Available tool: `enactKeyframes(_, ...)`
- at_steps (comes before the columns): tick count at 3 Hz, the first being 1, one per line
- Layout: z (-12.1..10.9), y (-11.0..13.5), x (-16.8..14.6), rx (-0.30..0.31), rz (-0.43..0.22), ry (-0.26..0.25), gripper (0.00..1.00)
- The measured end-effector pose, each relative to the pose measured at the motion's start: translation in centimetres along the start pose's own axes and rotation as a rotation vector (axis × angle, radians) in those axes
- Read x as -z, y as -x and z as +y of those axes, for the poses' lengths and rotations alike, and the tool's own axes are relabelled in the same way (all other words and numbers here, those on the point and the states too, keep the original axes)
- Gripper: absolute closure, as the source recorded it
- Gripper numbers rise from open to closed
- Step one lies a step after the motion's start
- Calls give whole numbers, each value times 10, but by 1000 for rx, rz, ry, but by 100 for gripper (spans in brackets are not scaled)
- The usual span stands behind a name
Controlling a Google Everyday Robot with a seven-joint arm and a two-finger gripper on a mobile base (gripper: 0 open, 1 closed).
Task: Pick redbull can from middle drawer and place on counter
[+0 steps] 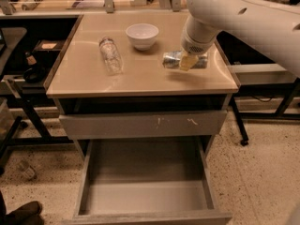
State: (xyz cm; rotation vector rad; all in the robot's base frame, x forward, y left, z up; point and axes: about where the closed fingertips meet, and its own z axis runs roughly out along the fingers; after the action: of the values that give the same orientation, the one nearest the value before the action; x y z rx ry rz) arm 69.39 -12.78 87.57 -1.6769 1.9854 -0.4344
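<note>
The redbull can (171,60) is held on its side, just above the right part of the beige counter (140,78), with a shadow under it. My gripper (187,61) reaches down from the big white arm at the upper right and is shut on the can; one yellowish finger (188,61) crosses the can's front. The middle drawer (145,196) stands pulled out low in the view. Its grey floor is bare.
A clear bottle (111,55) lies on its side on the counter's left half. A white bowl (142,35) stands behind it at the centre. A shut drawer front with white scratches (140,124) sits above the open drawer. A dark table (28,55) stands to the left.
</note>
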Motion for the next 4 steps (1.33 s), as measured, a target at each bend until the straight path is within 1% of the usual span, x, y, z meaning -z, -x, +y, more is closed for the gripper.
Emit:
enactKeyframes(1, -7, 11, -22, -4, -65, 52, 100)
enactKeyframes(2, -8, 22, -45, -4, -112, 100, 100)
enactKeyframes(3, -5, 28, -59, -2, -142, 138, 100)
enactKeyframes(4, -5, 29, -60, -2, -144, 139, 82)
